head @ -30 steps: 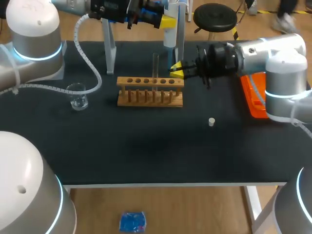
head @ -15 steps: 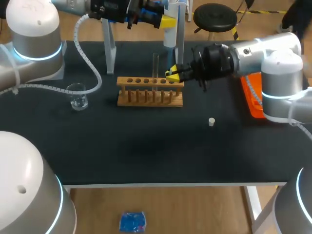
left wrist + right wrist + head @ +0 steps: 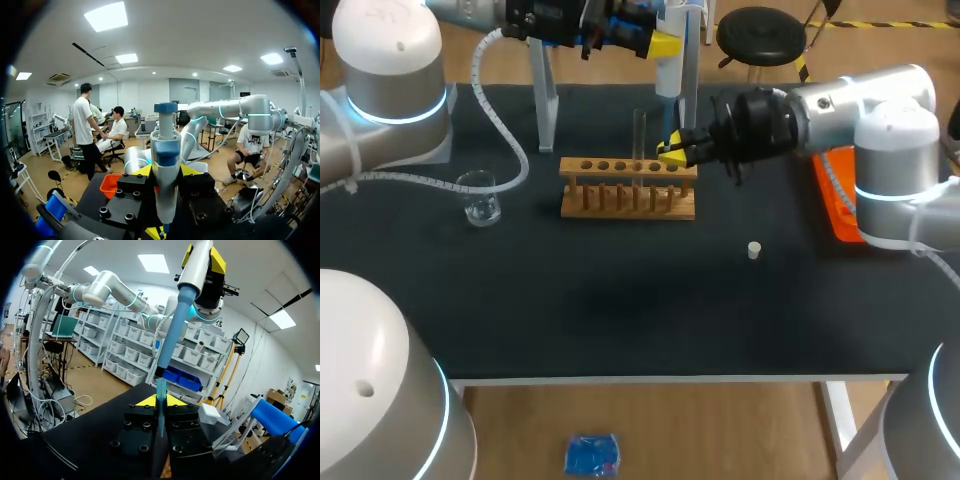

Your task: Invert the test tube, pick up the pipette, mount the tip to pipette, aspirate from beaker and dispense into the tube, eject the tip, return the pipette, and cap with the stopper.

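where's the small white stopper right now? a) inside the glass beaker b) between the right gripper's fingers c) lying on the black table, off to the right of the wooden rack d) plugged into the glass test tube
c: the small white stopper lies alone on the black table, apart from the wooden test tube rack and touched by neither arm.

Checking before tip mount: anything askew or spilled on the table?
Nothing spilled; beaker, rack and test tube stand upright. Only oddity: in the right wrist view the pipette sits slanted above the tip in the right gripper, maybe lens distortion.
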Robot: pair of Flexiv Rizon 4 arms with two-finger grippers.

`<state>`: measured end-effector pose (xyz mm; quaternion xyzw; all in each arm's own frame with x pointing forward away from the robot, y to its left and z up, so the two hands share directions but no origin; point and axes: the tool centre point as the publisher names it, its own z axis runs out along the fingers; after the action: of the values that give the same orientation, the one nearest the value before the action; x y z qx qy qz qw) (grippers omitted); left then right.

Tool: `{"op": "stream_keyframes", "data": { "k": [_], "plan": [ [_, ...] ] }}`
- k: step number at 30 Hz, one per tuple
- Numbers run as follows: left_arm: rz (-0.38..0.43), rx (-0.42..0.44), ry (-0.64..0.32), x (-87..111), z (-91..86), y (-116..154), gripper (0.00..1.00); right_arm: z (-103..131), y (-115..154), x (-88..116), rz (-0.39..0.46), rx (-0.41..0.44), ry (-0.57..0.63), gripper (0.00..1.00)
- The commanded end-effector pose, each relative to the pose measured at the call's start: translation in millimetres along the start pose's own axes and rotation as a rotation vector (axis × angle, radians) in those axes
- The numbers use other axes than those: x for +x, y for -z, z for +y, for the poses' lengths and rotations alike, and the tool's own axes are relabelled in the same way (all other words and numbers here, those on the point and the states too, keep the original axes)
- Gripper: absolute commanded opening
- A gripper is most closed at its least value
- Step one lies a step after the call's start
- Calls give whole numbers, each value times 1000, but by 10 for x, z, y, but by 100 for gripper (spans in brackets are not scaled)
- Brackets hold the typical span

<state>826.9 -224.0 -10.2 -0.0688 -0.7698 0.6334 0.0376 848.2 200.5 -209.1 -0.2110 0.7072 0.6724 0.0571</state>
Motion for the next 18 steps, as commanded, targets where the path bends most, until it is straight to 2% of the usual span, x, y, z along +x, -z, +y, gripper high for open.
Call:
{"op": "stream_keyframes", "data": {
  "k": [1,6,18],
  "plan": [
    [0,0,0,0,-3,0,0,-22,-13,-13,3,5,-3,0],
    [0,0,0,0,-3,0,0,-50,-23,-35,2,8,-11,0],
    [0,0,0,0,-3,0,0,51,-29,-39,0,-13,-1,0]
  ]
}}
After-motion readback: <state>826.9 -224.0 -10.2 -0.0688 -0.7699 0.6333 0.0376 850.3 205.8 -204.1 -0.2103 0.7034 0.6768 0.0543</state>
